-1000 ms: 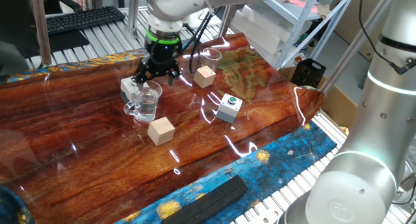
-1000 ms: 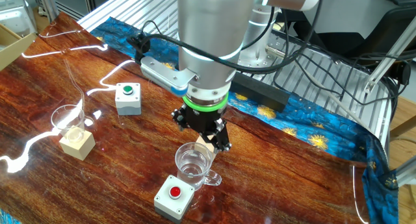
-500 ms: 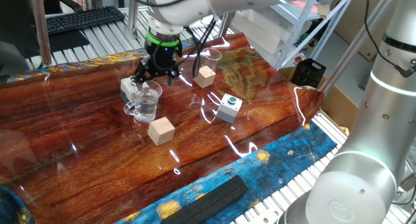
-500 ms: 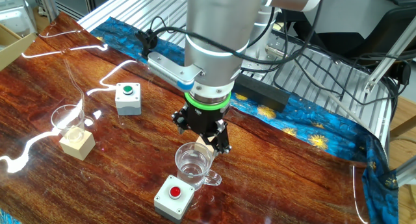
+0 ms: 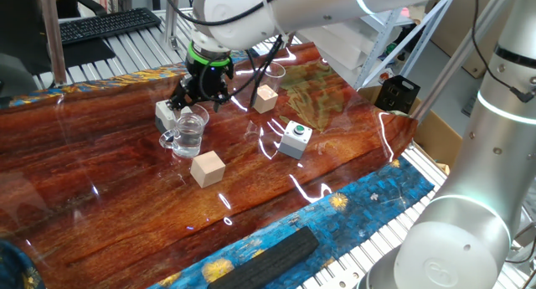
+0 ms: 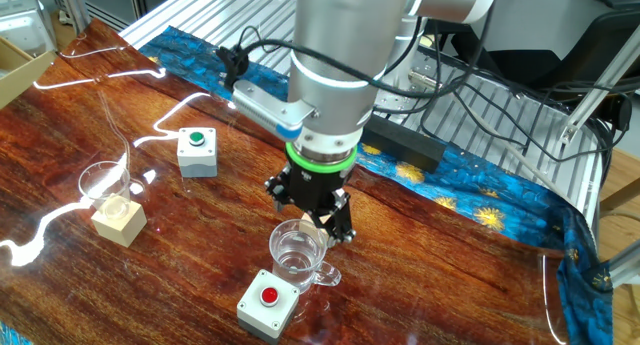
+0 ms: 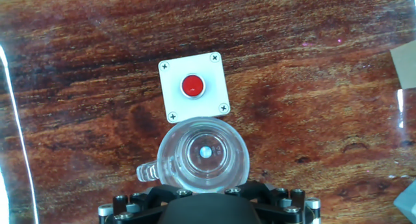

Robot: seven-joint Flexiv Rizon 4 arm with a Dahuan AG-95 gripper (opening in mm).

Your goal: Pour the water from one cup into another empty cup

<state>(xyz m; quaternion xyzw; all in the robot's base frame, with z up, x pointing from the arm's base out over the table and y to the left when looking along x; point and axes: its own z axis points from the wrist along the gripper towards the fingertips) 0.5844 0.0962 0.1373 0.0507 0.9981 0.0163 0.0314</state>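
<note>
1. The tool point(image 6: 312, 217) points down, jaws spread wide, holding nothing, poised for a grasp.
2. The glass mug point(image 6: 298, 252) stands just beside it, against the red-button box point(image 6: 268, 301).
3. The empty cup point(image 6: 103, 185) stands well apart on a wooden block.

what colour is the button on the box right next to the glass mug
Red, set in a white square box beside the glass mug. The hand view shows it best.
</note>
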